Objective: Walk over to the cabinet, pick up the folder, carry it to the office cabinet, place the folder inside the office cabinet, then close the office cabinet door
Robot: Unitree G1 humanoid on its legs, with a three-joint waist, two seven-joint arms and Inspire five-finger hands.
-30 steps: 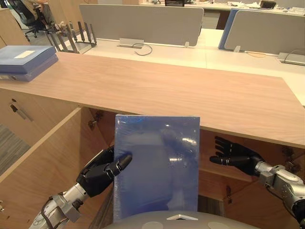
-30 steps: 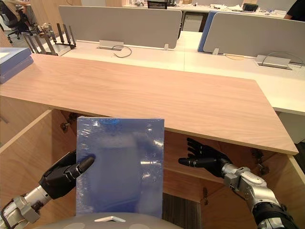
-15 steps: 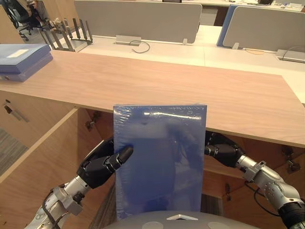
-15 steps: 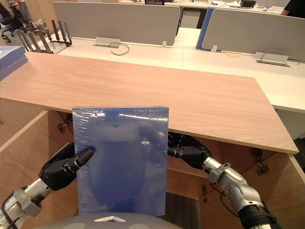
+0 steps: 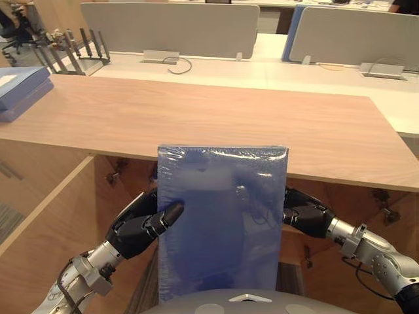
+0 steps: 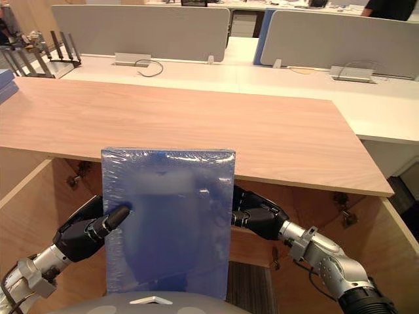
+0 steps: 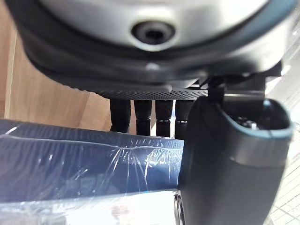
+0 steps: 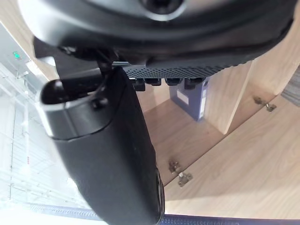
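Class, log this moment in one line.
folder: upright, before open cabinet | left hand: pinching folder | right hand: at folder's right edge

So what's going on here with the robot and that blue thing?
The robot holds a blue plastic-wrapped folder upright between both hands: the left hand pinches its left edge, the right hand is at its right edge. It is in front of the open office cabinet under the wooden top, not yet inside.

- A long wooden counter (image 5: 209, 124) is seen in front.
- White desks (image 5: 262, 65) are divided by grey partitions (image 5: 170, 26) (a black file rack (image 5: 78, 49) stands left).
- Grey carpet (image 6: 252, 284) is laid below.
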